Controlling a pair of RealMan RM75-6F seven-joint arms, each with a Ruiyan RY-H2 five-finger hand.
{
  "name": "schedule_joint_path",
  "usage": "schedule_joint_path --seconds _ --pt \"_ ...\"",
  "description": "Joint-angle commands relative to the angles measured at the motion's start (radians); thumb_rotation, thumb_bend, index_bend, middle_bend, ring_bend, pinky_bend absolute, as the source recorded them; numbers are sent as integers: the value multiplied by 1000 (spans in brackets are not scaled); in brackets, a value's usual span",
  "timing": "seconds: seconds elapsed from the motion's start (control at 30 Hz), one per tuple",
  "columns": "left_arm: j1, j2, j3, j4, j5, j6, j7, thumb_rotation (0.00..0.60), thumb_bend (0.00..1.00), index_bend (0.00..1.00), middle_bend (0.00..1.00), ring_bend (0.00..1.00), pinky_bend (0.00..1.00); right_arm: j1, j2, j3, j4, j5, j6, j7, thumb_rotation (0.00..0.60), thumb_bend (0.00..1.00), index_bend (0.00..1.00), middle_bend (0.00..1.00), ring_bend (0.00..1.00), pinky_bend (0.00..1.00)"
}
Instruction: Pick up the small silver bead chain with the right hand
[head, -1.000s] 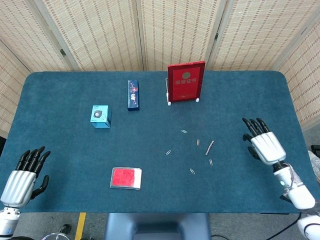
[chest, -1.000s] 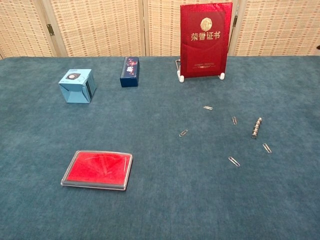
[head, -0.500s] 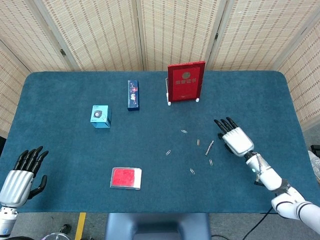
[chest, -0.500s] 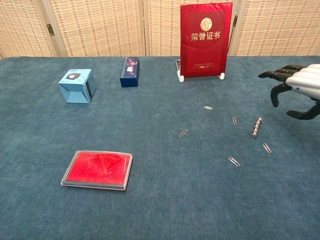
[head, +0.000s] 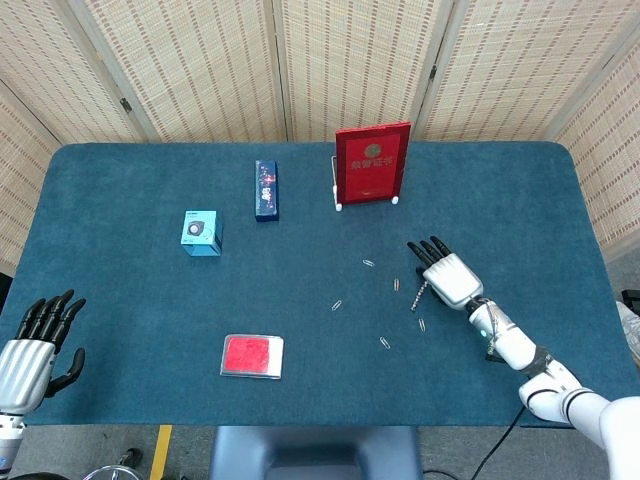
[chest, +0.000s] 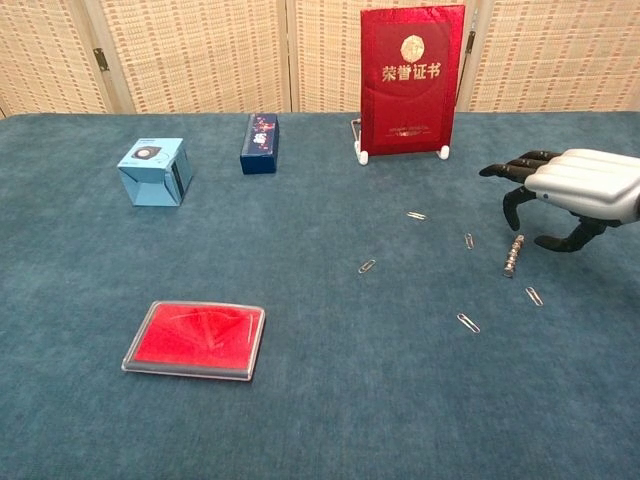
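Right robot hand: palm down, fingers spread and slightly curled, holding nothing; it hovers over the tabletop just to the right of the bead chain, thumb hanging toward it
Left robot hand: at the near left corner of the tabletop, fingers apart, nothing in it; seen in the head view only
Bead chain: short, straight string of small silver beads, shiny, lying flat on the blue cloth; it runs roughly front to back, slightly slanted; not touched by the hand as far as the chest view shows
Paper clips: scattered around the chain, one near its front end, one just left of it
Red certificate: upright on a white stand, behind the chain
Red pad: flat in a clear tray, front left
Dark blue box: back centre-left
Light blue box: back left
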Motion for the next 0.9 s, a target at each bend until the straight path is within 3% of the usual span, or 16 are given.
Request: schedule_joint_path --seconds 0.03,0.2,0.9 --pt "1 1 0 0 2 2 -3 600 583 0 0 0 0 5 -21 -9 30 7 -9 13 600 429 430 0 0 0" --pt "3 1 1 3 8 8 -9 600 502 0 0 0 0 13 -60 -18 84 8 -3 41 600 429 431 0 0 0" --pt "6 0 2 8 13 13 -12 600 499 0 0 0 0 27 -79 -43 111 16 18 64 600 429 465 0 0 0"
